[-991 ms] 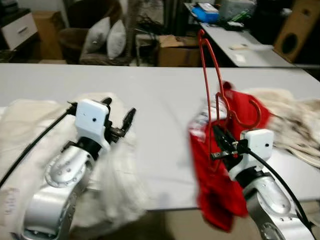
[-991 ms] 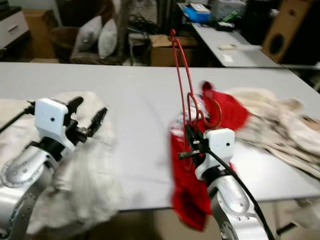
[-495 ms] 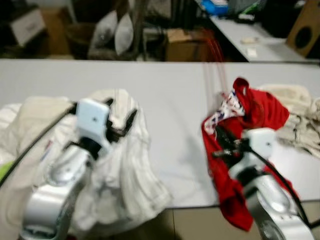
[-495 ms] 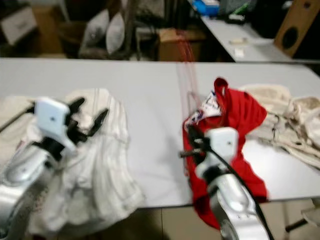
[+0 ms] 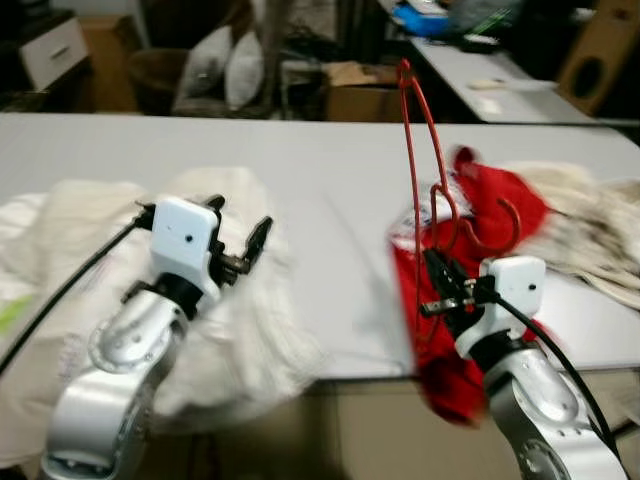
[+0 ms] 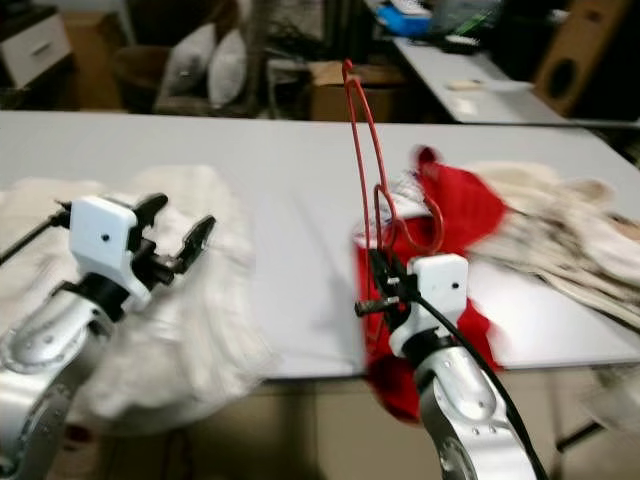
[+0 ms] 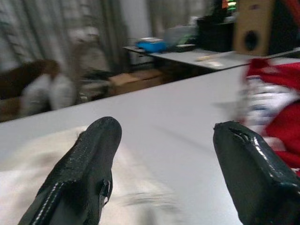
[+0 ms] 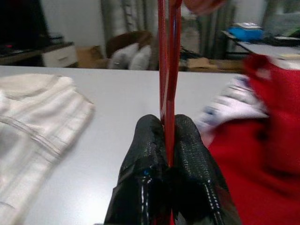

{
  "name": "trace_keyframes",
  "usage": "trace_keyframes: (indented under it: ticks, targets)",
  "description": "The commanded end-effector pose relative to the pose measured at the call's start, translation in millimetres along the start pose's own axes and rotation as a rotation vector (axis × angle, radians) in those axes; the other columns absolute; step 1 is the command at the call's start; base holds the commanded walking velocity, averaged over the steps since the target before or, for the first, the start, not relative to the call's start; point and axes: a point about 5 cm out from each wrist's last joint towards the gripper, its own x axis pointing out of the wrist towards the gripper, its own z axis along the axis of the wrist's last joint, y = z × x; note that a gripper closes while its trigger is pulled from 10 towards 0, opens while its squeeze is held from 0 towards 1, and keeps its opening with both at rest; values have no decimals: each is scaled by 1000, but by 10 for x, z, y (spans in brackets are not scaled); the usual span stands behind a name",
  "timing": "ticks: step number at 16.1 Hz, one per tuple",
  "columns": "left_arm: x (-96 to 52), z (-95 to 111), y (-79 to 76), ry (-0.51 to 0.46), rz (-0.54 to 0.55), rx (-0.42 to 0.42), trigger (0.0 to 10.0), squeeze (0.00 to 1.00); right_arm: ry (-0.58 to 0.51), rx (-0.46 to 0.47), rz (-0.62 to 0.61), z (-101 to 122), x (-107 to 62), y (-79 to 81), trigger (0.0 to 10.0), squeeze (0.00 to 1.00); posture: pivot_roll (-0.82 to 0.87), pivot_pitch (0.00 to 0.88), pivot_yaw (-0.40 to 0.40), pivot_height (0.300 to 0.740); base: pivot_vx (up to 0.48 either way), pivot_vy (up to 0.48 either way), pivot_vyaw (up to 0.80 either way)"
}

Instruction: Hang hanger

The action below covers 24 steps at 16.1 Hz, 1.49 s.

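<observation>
A thin red wire hanger (image 5: 424,170) stands upright over the grey table, its hook (image 5: 497,232) curling to the right. My right gripper (image 5: 437,283) is shut on the hanger's lower bars, and the right wrist view shows both fingers (image 8: 154,154) pinching the red wire (image 8: 167,70). A red garment (image 5: 470,260) lies on the table and over its front edge. My left gripper (image 5: 240,235) stands open above a heap of white cloth (image 5: 150,280), its fingers (image 7: 89,164) spread wide and holding nothing.
The long grey table (image 5: 300,160) spans the view. Cream clothes (image 5: 590,225) lie at its right end. Behind it are a chair with cushions (image 5: 215,70), a cardboard box (image 5: 360,90), a second table (image 5: 500,80) and a wooden speaker (image 5: 600,50).
The camera swayed, so the whole scene shifted. My right gripper keeps its hold on the hanger, which stands sharp and upright again. The left gripper remains open.
</observation>
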Motion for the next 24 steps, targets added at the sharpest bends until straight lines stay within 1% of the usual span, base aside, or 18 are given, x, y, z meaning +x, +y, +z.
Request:
trace_keyframes:
  ticks: [1, 8, 9, 10, 12, 14, 16, 18, 19, 20, 24]
  targets:
    - [-9, 21, 18, -2, -2, 11, 10000, 0, -12, 0, -8, 27, -6, -17, 10000, 0, 64, 0, -10, 740, 0, 480, 0]
    - [2, 14, 43, 6, -4, 17, 10000, 0, -9, -2, -16, 16, -14, -29, 10000, 0, 59, 0, -4, 740, 0, 480, 0]
    - [-1, 32, 47, -3, -1, 47, 10000, 0, -8, -2, -17, 16, -18, -31, 10000, 0, 60, 0, -5, 740, 0, 0, 0]
    - [-1, 38, 50, -3, 1, 63, 10000, 0, -8, -2, -17, 17, -19, -33, 10000, 0, 60, 0, -6, 740, 0, -480, 0]
    - [2, 25, 42, 4, 0, 44, 10000, 0, -7, -3, -17, 18, -21, -35, 10000, 0, 60, 0, -7, 740, 0, -480, 0]
    - [-2, 17, 39, 5, -3, 30, 10000, 0, -6, -2, -18, 15, -26, -34, 10000, 0, 59, 0, -7, 740, 0, -159, 0]
    - [-11, 20, 38, 5, -3, 55, 10000, 0, -3, -2, -17, 8, -34, -30, 10000, 0, 55, 0, -6, 740, 0, -212, 0]
    - [-17, 6, 27, 12, -6, 50, 10000, 0, -2, -2, -18, 5, -43, -33, 10000, 0, 55, 0, -6, 740, 0, -452, 0]
    - [-19, -9, 34, 16, 1, 24, 10000, 0, 0, -2, -20, 4, -47, -34, 10000, 0, 53, 0, -6, 740, 0, 0, 0]
    - [-24, -30, 51, 27, 7, 11, 10000, 0, 2, -4, -21, 3, -53, -37, 10000, 0, 52, 0, -7, 740, 0, 480, 0]
    - [-54, -45, 69, 31, 7, 16, 10000, 0, 3, -7, -15, 2, -38, -39, 10000, 0, 59, 0, -15, 740, 0, 480, 0]
